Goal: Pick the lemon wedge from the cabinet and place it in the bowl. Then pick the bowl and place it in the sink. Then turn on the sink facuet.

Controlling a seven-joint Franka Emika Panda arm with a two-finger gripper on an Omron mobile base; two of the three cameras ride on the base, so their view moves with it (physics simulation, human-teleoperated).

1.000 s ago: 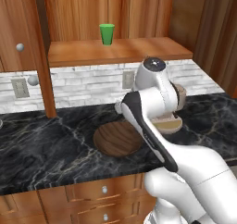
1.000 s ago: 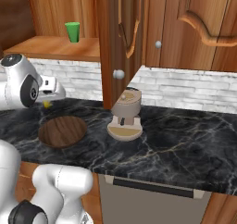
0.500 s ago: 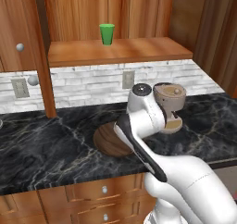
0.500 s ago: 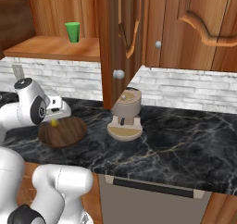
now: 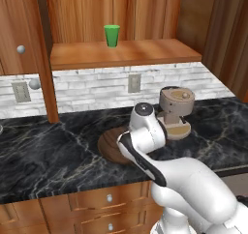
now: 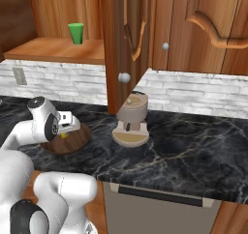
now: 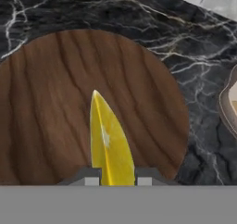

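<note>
Now that the arm has lowered a little, the claw (image 7: pixel 118 180) pinches the lemon wedge (image 7: pixel 109 142) low over the bowl (image 7: pixel 55 107), so release looks next.

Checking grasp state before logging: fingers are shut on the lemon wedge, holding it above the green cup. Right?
Not quite. The fingers are shut on the lemon wedge, but it hangs above the bowl, not the green cup, which stands on the cabinet shelf. The hand view shows the wedge over the bowl's wood grain.
</note>
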